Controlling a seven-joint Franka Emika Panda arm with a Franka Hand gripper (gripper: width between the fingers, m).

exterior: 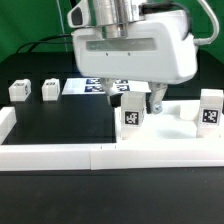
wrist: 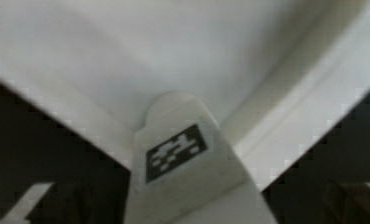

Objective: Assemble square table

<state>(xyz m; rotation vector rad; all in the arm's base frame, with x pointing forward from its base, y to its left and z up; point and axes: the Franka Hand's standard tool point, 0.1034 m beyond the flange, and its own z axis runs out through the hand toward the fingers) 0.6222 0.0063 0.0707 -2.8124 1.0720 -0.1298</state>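
Observation:
The white square tabletop lies on the black table at the exterior view's right. My gripper hangs over its left part, open at a white tagged leg standing upright at the tabletop's near left corner. In the wrist view the leg fills the middle between my dark fingers, with the tabletop behind it. A second leg stands upright at the tabletop's right. Two more legs lie at the far left.
The marker board lies flat behind my gripper. A long low white border wall runs along the front, with a short piece at the exterior view's left. A green backdrop stands behind the table.

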